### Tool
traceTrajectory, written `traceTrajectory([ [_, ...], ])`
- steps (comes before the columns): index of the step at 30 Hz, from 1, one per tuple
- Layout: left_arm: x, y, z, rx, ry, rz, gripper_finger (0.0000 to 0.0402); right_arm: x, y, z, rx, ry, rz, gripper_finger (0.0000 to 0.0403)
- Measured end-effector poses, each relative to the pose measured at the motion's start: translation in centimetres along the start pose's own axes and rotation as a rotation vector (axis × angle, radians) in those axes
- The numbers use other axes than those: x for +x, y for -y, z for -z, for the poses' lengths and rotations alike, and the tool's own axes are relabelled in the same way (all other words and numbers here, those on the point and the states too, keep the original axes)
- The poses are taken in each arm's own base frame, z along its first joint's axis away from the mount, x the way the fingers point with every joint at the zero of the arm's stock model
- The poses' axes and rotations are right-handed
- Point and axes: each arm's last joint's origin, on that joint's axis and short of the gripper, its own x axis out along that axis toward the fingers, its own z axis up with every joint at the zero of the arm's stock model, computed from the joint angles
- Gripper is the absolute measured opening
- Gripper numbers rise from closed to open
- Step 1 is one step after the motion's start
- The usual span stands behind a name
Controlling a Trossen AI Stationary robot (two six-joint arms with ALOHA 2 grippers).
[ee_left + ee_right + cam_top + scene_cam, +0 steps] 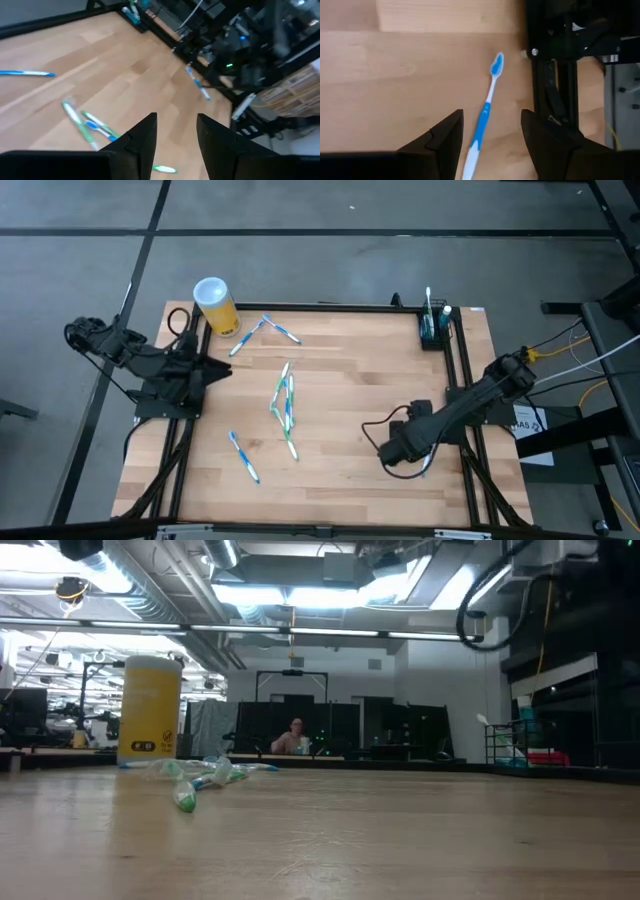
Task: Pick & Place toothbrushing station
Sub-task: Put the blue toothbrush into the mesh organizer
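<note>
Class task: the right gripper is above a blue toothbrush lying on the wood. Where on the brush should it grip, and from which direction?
Probably the handle's middle, from straight above. The blue toothbrush lies flat on the table, so only a top-down approach gets fingers on both sides. The right gripper is open and still above the handle, away from the bristled head, where the shaft is straight and narrow.

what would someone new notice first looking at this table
Probably the toothbrushes scattered loose across the middle of the wooden table, with the yellow cup at its far left corner. Next, the right pincer, open over a blue toothbrush lying by the right rail. The small black holder stands at the far right corner with brushes upright in it.
</note>
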Motion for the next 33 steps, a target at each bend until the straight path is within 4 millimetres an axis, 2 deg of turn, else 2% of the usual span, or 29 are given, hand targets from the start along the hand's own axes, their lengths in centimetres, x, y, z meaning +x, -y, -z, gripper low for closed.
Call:
traceTrajectory([
  [5,-0.1,0.5,-0.1,-0.031,0.008,0.054,0.0133,1.6,-0.1,1.0,-0.023,0.040,0.048,0.0200],
  [11,0.0,1.0,-0.1,-0.042,0.011,0.091,0.0133,3.2,0.7,2.3,-0.076,0.064,0.039,0.0200],
  [20,-0.1,1.2,-0.1,-0.094,0.001,0.109,0.0133,6.3,0.1,4.8,-0.130,-0.054,-0.135,0.0200],
  [27,-0.1,1.5,-0.3,-0.134,0.000,0.145,0.0133,6.6,0.0,4.9,-0.130,-0.074,-0.133,0.0199],
  [33,-0.2,1.7,-0.5,-0.167,0.015,0.173,0.0133,6.9,1.5,6.2,-0.199,-0.038,-0.144,0.0182],
])
